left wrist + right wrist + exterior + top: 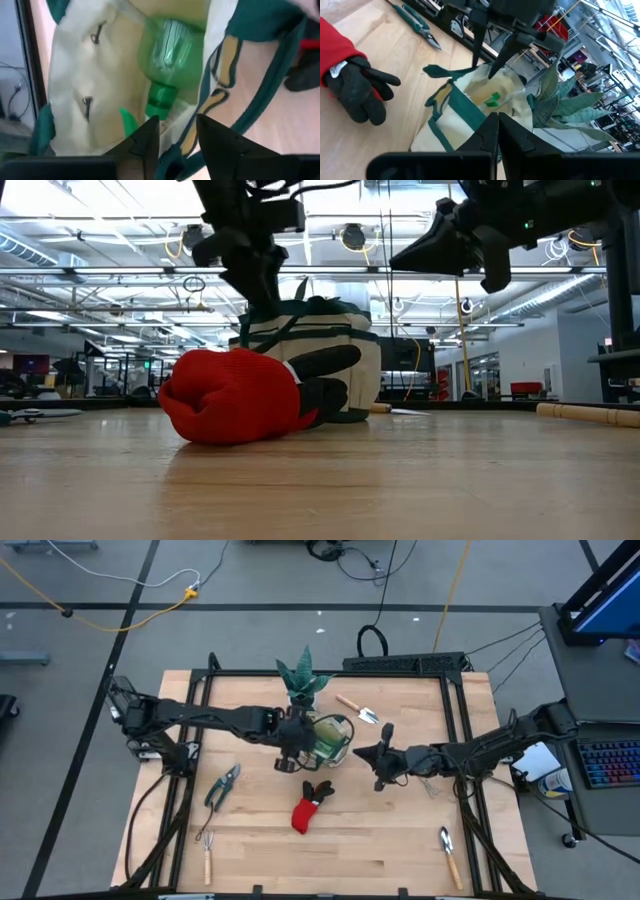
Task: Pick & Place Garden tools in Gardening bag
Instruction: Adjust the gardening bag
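The beige gardening bag with green trim [335,740] stands on the table's middle, in front of the potted plant. A green spray bottle [167,55] lies inside it. My left gripper [177,135] is open over the bag's mouth, its fingers either side of the bag's near rim; it also shows in the high view [296,752]. My right gripper [497,131] is shut and empty, in the air just right of the bag [377,758]. The red-and-black glove [310,806] lies on the table near the bag. My left gripper comes at the bag's mouth from above, slanting down. Its open fingers [147,142] stand on either side of the bag's green-trimmed rim [175,147]. I cannot tell whether they touch it. The spray bottle lies free of them.
A green spiky plant [303,675] stands behind the bag. A trowel [358,708] lies at the far right of the bag. Green-handled shears [222,786] and a fork [207,854] lie at the near left. Another trowel [450,856] lies at the near right.
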